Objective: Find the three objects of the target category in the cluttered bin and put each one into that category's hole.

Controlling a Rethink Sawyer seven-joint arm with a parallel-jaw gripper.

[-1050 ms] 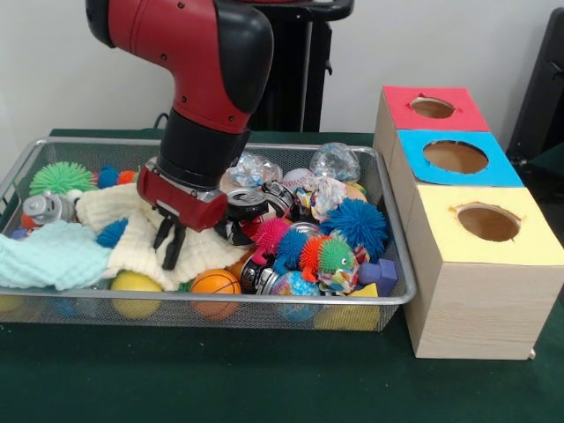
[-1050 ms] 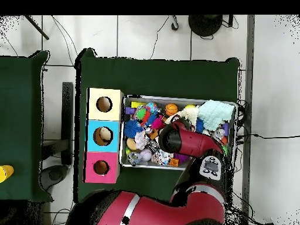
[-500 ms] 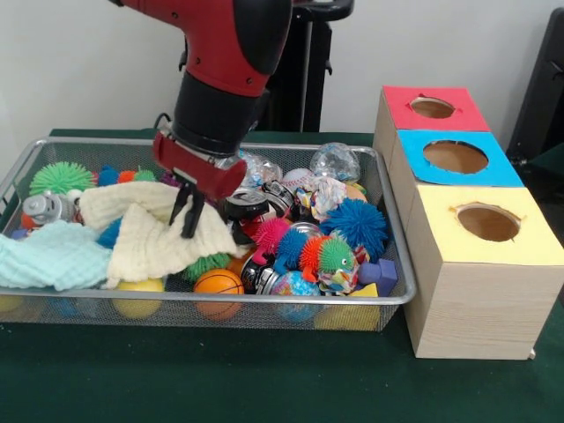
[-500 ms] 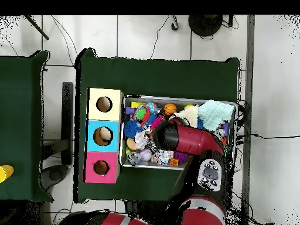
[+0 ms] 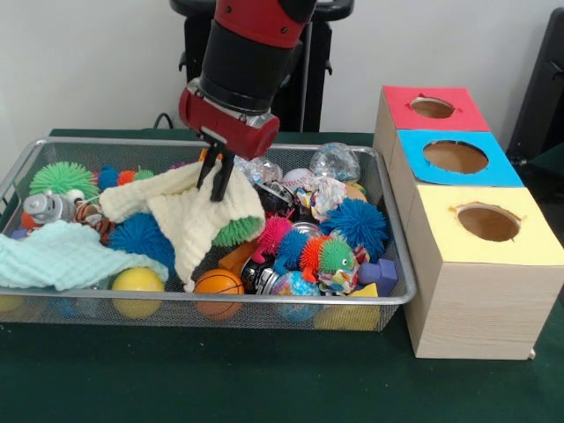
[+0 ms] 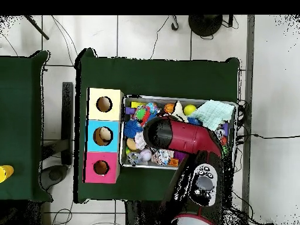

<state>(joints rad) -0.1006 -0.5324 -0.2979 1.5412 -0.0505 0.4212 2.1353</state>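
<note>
My gripper [image 5: 216, 183] is shut on a cream knitted cloth [image 5: 192, 222] and holds it lifted above the wire bin [image 5: 264, 300], left of the bin's middle. The cloth hangs down in folds over a green spiky ball and a blue spiky ball [image 5: 137, 236]. In the overhead view the red arm [image 6: 176, 135] covers the gripper. A mint cloth [image 5: 62, 256] lies at the bin's left end. The sorting box stands right of the bin with a yellow hole [image 5: 487, 222], a blue hole [image 5: 455, 157] and a red hole [image 5: 432, 107].
The bin holds several spiky balls, crushed cans, an orange ball [image 5: 216, 282], a yellow ball [image 5: 137, 280] and clear crumpled plastic [image 5: 335, 160]. In the overhead view the box [image 6: 103, 136] sits left of the bin [image 6: 170, 98], with the mint cloth [image 6: 212, 111] at the bin's right.
The gripper stayed shut on the cream cloth and rose up and to the right, pulling the cloth off the pile. More of a blue spiky ball underneath now shows.
</note>
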